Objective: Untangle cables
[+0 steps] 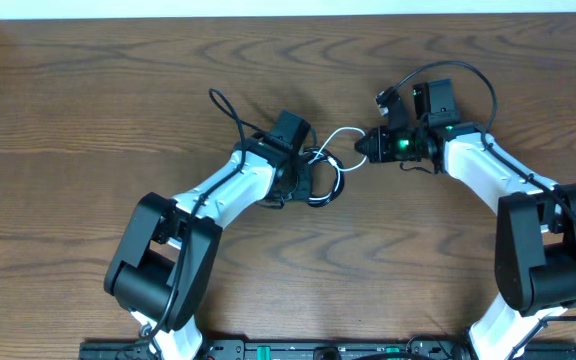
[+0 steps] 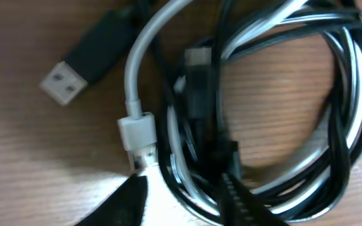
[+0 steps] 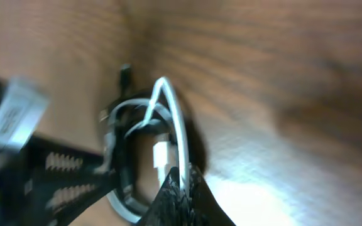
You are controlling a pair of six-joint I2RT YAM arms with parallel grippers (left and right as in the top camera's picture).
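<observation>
At ctr, R fingers (image 3: pixel 171 196) pinch white cable (image 3: pixel 178 120)

Soft, even light fills the overhead view, which is sharp; the wooden counter (image 1: pixel 88 80) shows a mild sheen and the arms throw only faint shadows. The left wrist view is close and slightly soft, with a white glare patch on the counter at its bottom edge and the black cable (image 2: pixel 335 144) fuzzy-edged. The right wrist view is heavily blurred: the white cable (image 3: pixel 180 125) smears, and glare burns at the bottom right.

Overhead looks down; both close wrist views share the cables (image 2: pixel 134 69).
</observation>
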